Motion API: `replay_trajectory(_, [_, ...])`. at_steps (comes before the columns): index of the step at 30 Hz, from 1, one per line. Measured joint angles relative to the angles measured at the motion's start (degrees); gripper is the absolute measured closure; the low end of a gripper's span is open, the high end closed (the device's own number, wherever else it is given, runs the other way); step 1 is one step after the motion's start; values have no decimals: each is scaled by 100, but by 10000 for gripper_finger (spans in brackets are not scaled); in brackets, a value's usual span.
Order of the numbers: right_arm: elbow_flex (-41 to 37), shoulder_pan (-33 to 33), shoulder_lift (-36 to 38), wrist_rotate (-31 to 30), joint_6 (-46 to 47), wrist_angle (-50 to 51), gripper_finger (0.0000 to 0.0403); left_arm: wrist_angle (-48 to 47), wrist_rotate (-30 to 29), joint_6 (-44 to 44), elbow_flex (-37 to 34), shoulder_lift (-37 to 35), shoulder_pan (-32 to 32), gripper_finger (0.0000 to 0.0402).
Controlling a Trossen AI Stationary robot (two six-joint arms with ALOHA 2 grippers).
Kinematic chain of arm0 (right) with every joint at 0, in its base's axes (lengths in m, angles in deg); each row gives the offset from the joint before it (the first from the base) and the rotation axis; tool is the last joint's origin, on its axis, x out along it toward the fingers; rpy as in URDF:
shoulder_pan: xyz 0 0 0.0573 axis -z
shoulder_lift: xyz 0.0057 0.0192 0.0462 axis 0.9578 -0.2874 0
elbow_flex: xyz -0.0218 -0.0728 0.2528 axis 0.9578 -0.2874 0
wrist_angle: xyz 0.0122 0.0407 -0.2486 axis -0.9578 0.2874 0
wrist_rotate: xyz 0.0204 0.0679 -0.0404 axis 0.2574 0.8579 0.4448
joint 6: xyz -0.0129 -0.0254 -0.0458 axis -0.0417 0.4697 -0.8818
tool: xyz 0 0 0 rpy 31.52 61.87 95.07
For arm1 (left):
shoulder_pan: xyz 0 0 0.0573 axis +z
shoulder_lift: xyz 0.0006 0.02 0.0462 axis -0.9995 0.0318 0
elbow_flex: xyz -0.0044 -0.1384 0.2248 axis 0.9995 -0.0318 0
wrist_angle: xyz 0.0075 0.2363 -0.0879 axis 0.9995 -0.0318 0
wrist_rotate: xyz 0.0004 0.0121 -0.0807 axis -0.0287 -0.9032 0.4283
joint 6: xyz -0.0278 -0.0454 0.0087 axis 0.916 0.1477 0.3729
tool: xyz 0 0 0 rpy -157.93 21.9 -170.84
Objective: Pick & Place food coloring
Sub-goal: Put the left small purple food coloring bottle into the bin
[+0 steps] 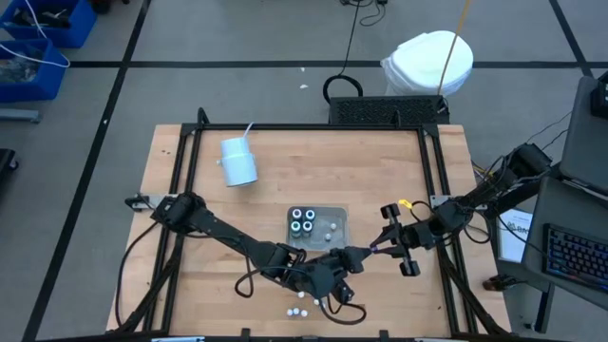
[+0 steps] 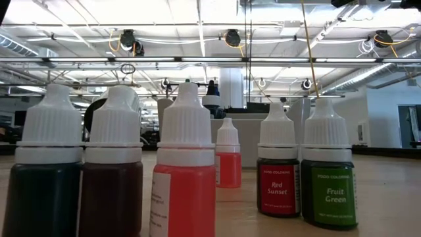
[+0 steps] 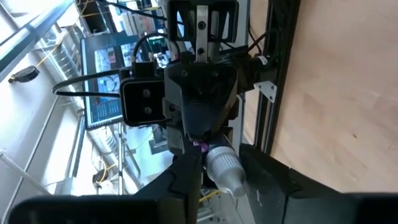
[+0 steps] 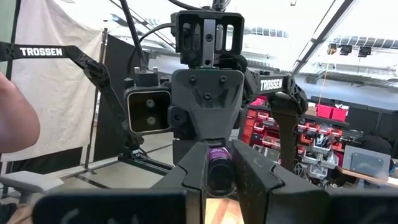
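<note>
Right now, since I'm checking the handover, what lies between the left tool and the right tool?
A purple food coloring bottle: the right tool grips its body, and its white cap reaches into the left tool. Both wrist views show it.

— What lies on the wooden table (image 1: 380,166)?
— A light blue cup (image 1: 238,162) with a straw, on its side near the far left; a clear tray (image 1: 334,217) near the middle; a white bag (image 1: 429,63) on the floor beyond.
</note>
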Motion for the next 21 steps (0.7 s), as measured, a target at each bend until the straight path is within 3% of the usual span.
replay_trajectory(11, [0,0,0,-2,-2,-8,353,6,-32,12,2,0,0,308])
replay_trajectory(21, [0,2,4,-14,-33,-40,297,4,-39,121,2,4,0,310])
